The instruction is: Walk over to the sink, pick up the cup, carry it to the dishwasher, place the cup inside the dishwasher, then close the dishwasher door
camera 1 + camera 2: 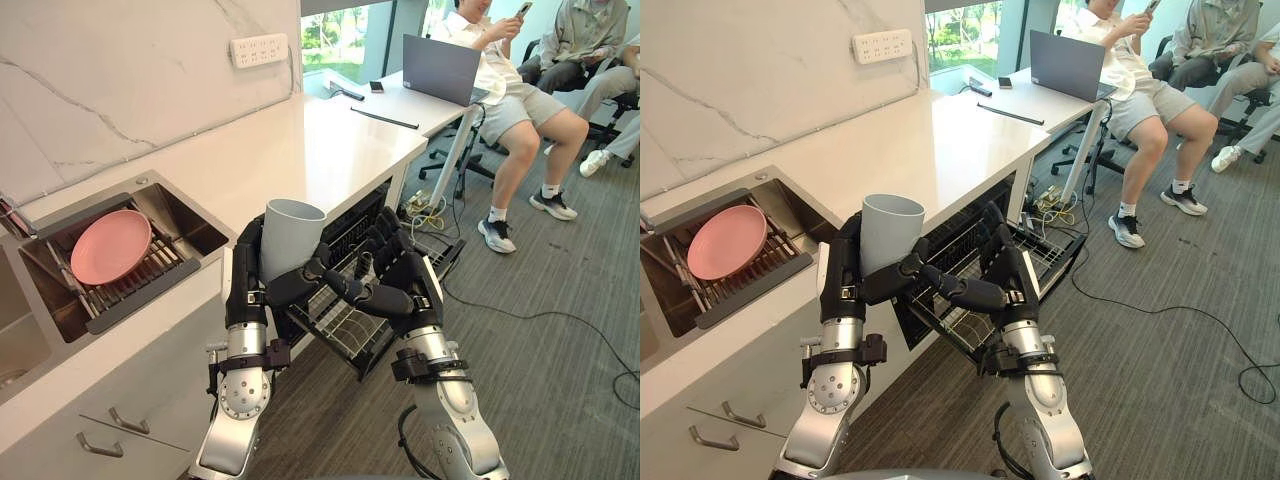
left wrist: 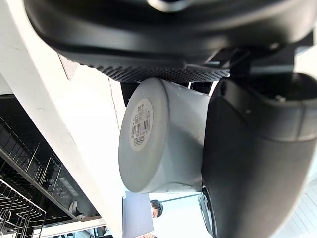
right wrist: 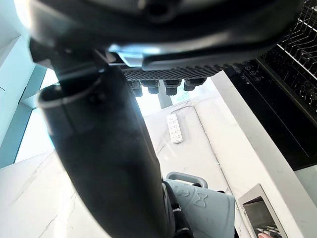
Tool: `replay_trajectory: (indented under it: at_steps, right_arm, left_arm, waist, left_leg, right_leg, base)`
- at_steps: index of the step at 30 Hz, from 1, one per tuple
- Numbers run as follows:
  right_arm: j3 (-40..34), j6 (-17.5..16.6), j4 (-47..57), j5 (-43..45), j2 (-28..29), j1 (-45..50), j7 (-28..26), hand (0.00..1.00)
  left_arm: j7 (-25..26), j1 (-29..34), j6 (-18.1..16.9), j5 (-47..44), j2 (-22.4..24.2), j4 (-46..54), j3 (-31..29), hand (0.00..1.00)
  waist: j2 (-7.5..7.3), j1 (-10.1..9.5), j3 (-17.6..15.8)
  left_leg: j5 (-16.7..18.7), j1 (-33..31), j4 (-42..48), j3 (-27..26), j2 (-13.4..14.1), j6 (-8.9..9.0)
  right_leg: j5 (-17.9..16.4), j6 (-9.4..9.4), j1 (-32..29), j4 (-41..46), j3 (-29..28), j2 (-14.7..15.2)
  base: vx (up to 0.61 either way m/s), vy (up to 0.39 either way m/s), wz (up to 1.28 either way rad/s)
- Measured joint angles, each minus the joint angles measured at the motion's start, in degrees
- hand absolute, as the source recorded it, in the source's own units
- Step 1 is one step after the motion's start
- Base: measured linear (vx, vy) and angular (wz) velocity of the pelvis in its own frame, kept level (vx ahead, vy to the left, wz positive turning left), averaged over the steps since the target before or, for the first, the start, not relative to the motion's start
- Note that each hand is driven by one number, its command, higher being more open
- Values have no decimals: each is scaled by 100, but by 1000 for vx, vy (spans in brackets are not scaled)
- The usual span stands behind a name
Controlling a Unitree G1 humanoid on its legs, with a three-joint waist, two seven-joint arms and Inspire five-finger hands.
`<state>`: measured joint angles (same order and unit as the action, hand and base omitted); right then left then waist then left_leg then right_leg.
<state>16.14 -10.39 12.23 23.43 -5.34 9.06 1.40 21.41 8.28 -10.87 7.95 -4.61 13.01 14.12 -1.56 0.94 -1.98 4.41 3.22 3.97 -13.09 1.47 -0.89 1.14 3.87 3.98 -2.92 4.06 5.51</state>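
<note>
A light grey cup (image 1: 291,236) is held upright in front of the counter edge, with my left hand (image 1: 247,276) shut round its lower half. The left wrist view looks at the cup's labelled base (image 2: 148,141), clasped between thumb and fingers. My right hand (image 1: 404,281) hovers just to the right, open, its fingers reaching towards the cup's base and my left fingers. Below both hands the dishwasher (image 1: 352,330) stands open under the counter, its wire rack (image 1: 962,322) pulled out.
A sink (image 1: 176,222) on the left holds a pink plate (image 1: 110,246) on a drain rack. The white counter (image 1: 330,150) runs back to a table with a laptop (image 1: 440,68). People (image 1: 520,110) sit on chairs at the back right. Cables (image 1: 520,310) cross the floor.
</note>
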Motion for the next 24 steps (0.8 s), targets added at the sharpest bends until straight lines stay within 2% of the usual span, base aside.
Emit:
replay_trajectory:
  at_steps: [16,24]
  right_arm:
    - [217,-133,-5,189,189,-293,-131,100]
    - [249,-145,-230,189,264,-293,-128,100]
  left_arm:
    - [93,-34,9,120,-12,-251,-240,0]
    - [91,-91,9,506,25,-219,54,0]
  waist:
    - [-25,13,129]
    - [-28,17,131]
  left_leg:
    - [-102,53,-182,24,-40,-9]
    - [-174,56,-272,99,-54,-8]
  right_leg:
    - [6,-2,-17,-8,35,23]
    - [6,-2,-17,-13,107,28]
  base:
    - [-8,-4,1]
    - [-20,-15,5]
